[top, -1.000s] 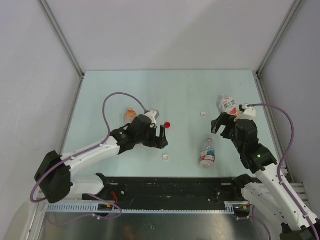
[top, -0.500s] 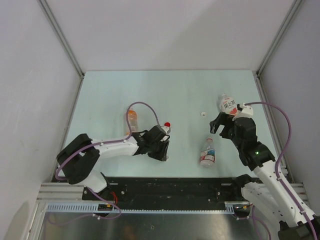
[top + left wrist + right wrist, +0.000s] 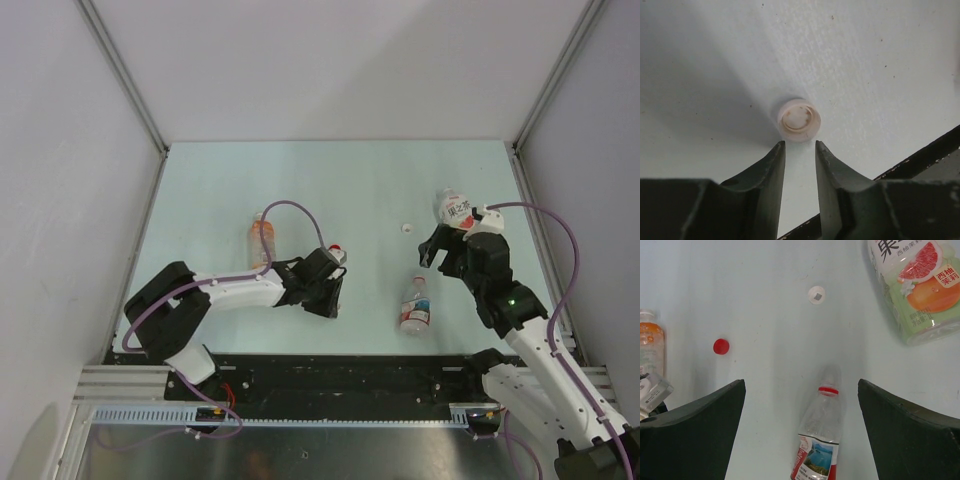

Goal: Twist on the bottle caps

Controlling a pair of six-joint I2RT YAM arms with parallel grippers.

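Observation:
In the left wrist view a white bottle cap [image 3: 799, 120] lies open side up on the table. My left gripper [image 3: 800, 145] is low over the table with its jaws narrowed. The tips sit at the cap's near rim, and only bare table shows in the gap between them. From above, my left gripper [image 3: 330, 300] hides this cap. A red cap [image 3: 335, 248] [image 3: 721, 346] and another white cap [image 3: 405, 227] [image 3: 816, 294] lie loose. The orange bottle [image 3: 261, 236], the red-and-white-label bottle [image 3: 415, 308] [image 3: 820, 440] and the white-label bottle [image 3: 452, 208] [image 3: 915, 285] lie uncapped. My right gripper [image 3: 432, 250] [image 3: 801, 385] hangs wide open and empty.
A black rail [image 3: 350, 375] [image 3: 935, 150] runs along the table's near edge, close behind the left gripper. Grey walls [image 3: 120, 80] close the table on the left, back and right. Purple cables [image 3: 290, 208] loop above both arms.
My left arm swung toward the near edge and came down at the white cap, and its jaws narrowed. The right arm barely moved and its jaws stayed wide.

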